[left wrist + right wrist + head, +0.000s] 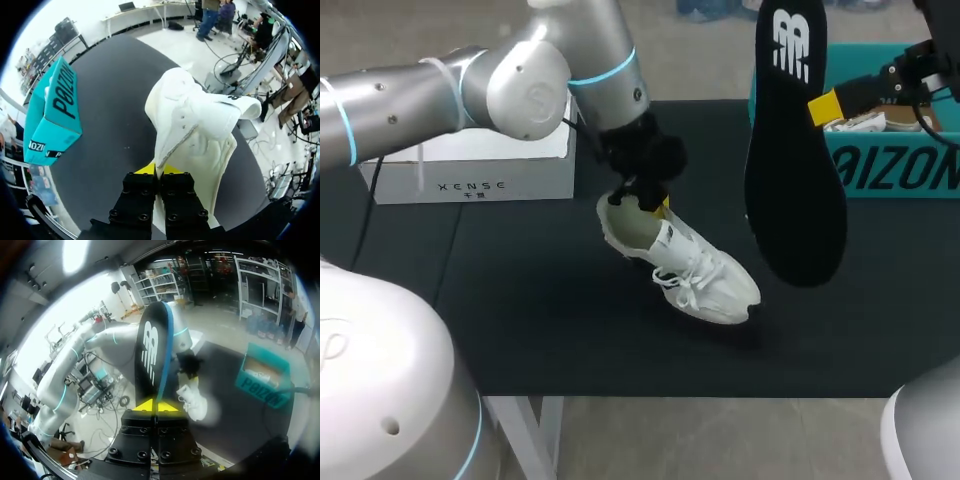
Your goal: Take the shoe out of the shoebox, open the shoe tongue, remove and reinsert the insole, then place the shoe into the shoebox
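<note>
Shoe: one white lace-up shoe (692,265), out of its box and over the middle of the black table (520,300). Its heel end is raised and its toe end slopes down to the mat.
Left gripper: one, the left gripper (159,170), right at the shoe's heel end. Its yellow tips are pinched nearly together on the rim of the shoe's opening, one finger inside and one outside, so it has hold of the shoe.
Shoe opening: it gapes wide. From the left wrist the pale lining shows and the tongue is folded away toward the toe.
Insole: one black insole (795,150), out of the shoe and up in the air to the right of it, well clear of the mat. It stands nearly on end with its white logo at the upper end.
Right gripper: one, the right gripper (157,405), to the right of the shoe and higher. Its tips are closed almost fully on the thin edge of the insole, and nothing else is in its grasp.
Shoebox: one teal shoebox (895,165), behind and to the right of the shoe and well apart from it. It is open on top, with something white inside that I cannot make out.
Other box: one white box (470,170), behind and to the left of the shoe, lying flat on the table's far edge.
Count: two arms, two boxes, one shoe, one insole.
</note>
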`<state>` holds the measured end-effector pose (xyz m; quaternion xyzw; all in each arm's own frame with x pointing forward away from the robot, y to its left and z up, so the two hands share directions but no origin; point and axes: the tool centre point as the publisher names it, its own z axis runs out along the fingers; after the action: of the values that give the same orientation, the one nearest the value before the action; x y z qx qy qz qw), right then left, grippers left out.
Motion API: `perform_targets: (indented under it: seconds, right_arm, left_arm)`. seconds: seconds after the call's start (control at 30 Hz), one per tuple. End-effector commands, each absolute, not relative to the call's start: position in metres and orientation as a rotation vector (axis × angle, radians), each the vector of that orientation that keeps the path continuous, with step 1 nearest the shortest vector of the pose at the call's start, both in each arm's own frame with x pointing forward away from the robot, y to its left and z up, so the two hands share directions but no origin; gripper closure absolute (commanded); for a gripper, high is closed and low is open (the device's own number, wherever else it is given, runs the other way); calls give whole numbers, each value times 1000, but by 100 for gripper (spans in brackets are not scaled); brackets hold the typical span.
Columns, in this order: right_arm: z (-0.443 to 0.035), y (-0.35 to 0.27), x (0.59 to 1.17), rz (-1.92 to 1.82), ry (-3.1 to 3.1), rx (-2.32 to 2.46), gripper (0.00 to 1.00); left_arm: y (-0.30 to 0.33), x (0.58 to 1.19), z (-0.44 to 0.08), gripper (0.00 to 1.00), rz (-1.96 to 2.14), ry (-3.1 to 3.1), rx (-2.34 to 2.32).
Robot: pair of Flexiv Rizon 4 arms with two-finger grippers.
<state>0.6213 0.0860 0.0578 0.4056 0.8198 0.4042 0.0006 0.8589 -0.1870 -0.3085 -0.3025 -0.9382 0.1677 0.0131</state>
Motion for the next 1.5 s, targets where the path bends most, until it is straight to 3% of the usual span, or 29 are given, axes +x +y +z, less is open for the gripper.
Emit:
perform_targets:
  seconds: [0.03, 0.7, 1.5]
  right_arm:
    - [59, 87, 623, 1265, 2579, 1276, 100]
    - [59, 87, 623, 1265, 2579, 1276, 100]
    - [59, 87, 623, 1265, 2579, 1276, 100]
  left_arm:
    - [-205, 864, -292, 100, 454, -2809, -1072]
    - [-261, 850, -288, 100, 121, -2314, -1892]
    - [-297, 830, -326, 100, -17, -2134, -1969]
